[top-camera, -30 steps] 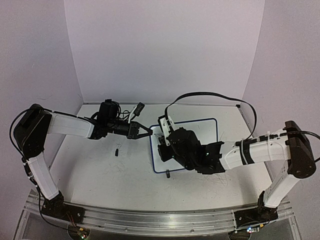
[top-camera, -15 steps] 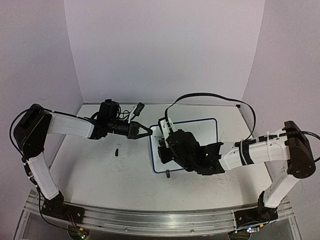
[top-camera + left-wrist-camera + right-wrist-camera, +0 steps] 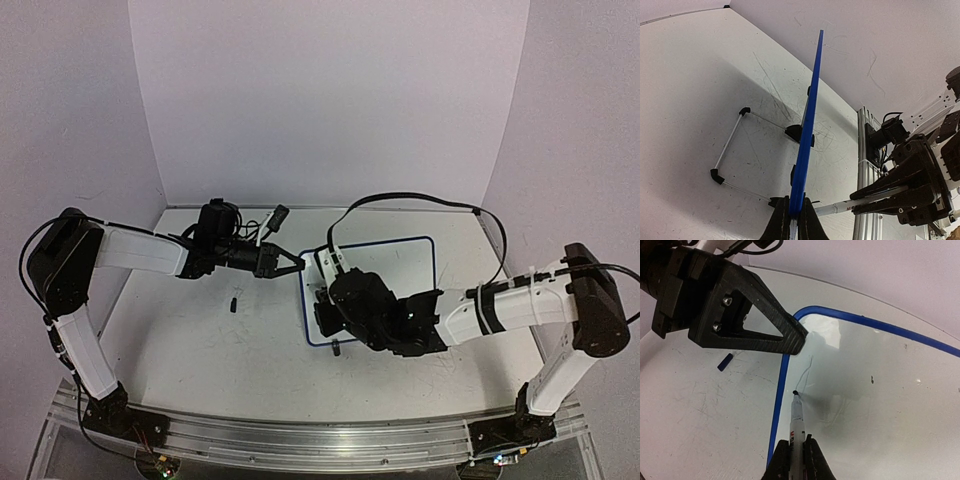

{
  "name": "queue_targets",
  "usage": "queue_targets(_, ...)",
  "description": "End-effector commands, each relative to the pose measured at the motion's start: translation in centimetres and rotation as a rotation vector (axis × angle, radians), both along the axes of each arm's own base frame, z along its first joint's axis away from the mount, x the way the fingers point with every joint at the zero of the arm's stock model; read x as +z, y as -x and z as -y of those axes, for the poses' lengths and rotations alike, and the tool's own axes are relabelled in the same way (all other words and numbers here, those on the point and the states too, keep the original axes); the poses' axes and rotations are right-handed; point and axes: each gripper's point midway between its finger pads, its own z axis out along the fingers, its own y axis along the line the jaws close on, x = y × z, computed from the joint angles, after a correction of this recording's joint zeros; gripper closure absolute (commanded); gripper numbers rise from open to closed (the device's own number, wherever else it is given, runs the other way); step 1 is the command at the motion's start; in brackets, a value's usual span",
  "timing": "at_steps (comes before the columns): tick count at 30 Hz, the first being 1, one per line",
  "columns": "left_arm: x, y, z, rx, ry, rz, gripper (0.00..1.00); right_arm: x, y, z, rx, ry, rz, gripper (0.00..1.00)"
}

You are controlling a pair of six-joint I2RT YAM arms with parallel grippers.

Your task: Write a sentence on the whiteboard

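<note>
Two grips — whiteboard (image 3: 400,265) left, marker (image 3: 796,420) right.

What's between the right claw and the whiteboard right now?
A marker: clamped in the right claw, its black tip reaches the whiteboard just inside the blue edge. Clearest in the right wrist view.

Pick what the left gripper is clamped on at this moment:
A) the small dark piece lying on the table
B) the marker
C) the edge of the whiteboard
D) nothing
C: the left wrist view shows the left gripper shut on the blue-framed edge of the whiteboard, while the marker sits in the right gripper.
</note>
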Motion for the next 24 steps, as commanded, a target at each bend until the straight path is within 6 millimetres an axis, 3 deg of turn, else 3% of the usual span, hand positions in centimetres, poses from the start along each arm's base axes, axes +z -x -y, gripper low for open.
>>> queue_targets(1, 1.7, 0.8, -0.2, -0.020, 0.020, 0.028, 1.00, -2.6, 0.3, 1.0, -0.025, 0.060, -0.045, 1.00)
queue_targets(8, 1.7, 0.8, -0.2, -0.017, 0.019, 0.031, 1.00, -2.3, 0.6, 0.8, -0.019, 0.046, -0.049, 1.00)
queue_targets(10, 1.7, 0.7, -0.2, -0.014, 0.018, 0.032, 1.00, -0.8, 0.9, 0.3, 0.013, -0.004, -0.041, 1.00)
queue_targets(14, 1.8, 0.7, -0.2, -0.010, 0.018, 0.034, 1.00, 4.3, 1.1, 0.6, 0.042, -0.133, 0.014, 1.00)
queue_targets(17, 1.9, 0.6, -0.2, -0.007, 0.018, 0.034, 1.00, 6.0, 0.6, 1.6, 0.037, -0.170, 0.030, 1.00)
queue_targets(20, 1.9, 0.6, -0.2, -0.007, 0.020, 0.034, 1.00, 5.6, -0.1, 2.1, 0.024, -0.170, 0.020, 1.00)
queue_targets(24, 1.9, 0.6, -0.2, -0.009, 0.020, 0.030, 1.00, 5.3, -0.5, 1.2, 0.026, -0.165, 0.021, 1.00)
